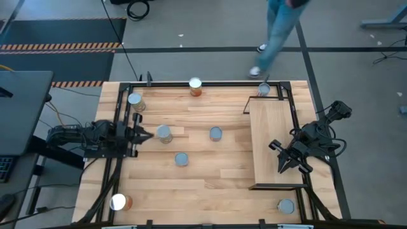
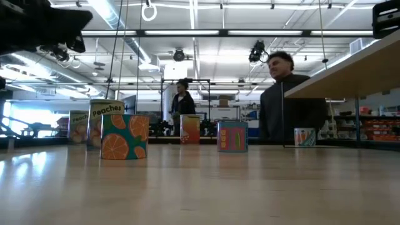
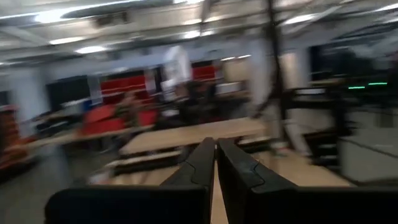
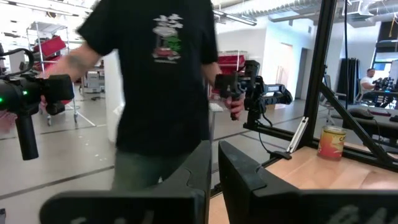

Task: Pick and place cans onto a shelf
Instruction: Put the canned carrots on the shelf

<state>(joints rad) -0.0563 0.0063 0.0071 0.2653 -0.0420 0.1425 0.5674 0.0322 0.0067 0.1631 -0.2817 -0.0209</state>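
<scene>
Several cans stand upright on the plank tabletop: silvery-topped ones at the middle (image 1: 164, 133), (image 1: 215, 133), (image 1: 182, 159), others near the far edge (image 1: 195, 86), (image 1: 135, 100), (image 1: 264, 90) and the near edge (image 1: 117, 202), (image 1: 285, 206). The shelf (image 1: 276, 143), a light-wood board in a black frame, stands at the right and bears no can. My left gripper (image 1: 145, 134) (image 3: 216, 171) is shut and empty, raised just left of a middle can. My right gripper (image 1: 281, 157) (image 4: 214, 174) is shut and empty above the shelf.
A person (image 1: 276, 32) walks beyond the table's far edge and another fills the right wrist view (image 4: 155, 81), holding dark hand-held devices. The low view shows cans in a row (image 2: 124, 136), (image 2: 232, 136) and the shelf board (image 2: 350, 69) raised at the right. Black frame rails (image 1: 117, 121) run along the table's sides.
</scene>
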